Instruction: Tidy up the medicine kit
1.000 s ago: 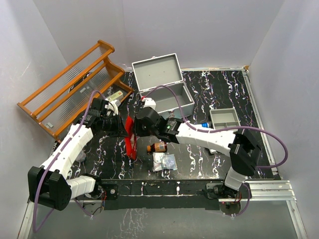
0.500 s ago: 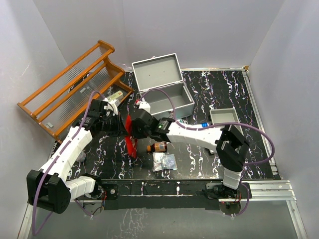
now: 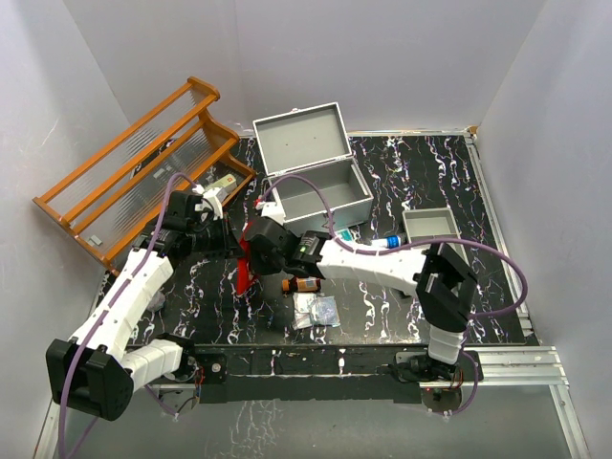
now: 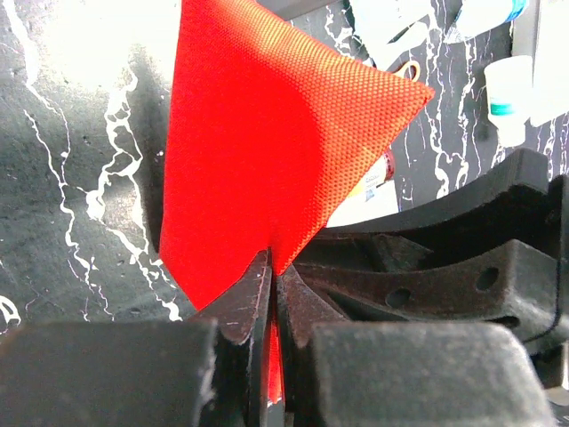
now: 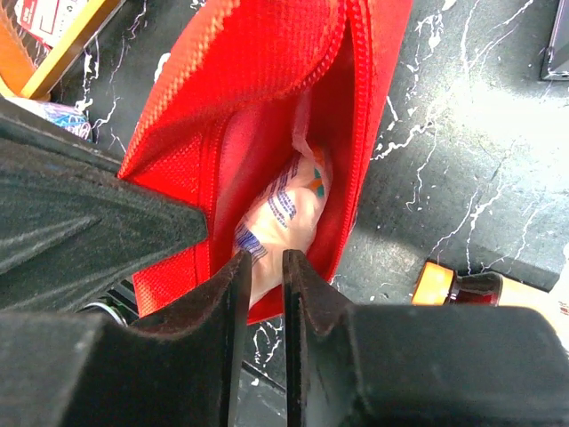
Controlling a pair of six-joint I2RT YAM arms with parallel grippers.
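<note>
The medicine kit (image 3: 316, 186), a grey metal box, stands with its lid up at the back centre. In front of it a red fabric pouch (image 3: 245, 260) hangs over the black table, held up between both arms. My left gripper (image 4: 274, 267) is shut on the pouch's (image 4: 267, 133) edge, with red cloth pinched between the jaws. My right gripper (image 5: 265, 267) reaches into the open pouch (image 5: 258, 53). Its narrow jaws are part open at a white printed packet (image 5: 289, 205) that lies inside.
A brown bottle (image 3: 302, 284) lies just right of the pouch, with clear packets (image 3: 316, 311) in front of it. A shallow grey tray (image 3: 432, 227) and a blue-capped tube (image 3: 378, 242) are to the right. A wooden rack (image 3: 143, 167) stands at the back left.
My right gripper has moved down into the pouch's mouth and its jaws have narrowed. The pouch and my left gripper have barely moved.
</note>
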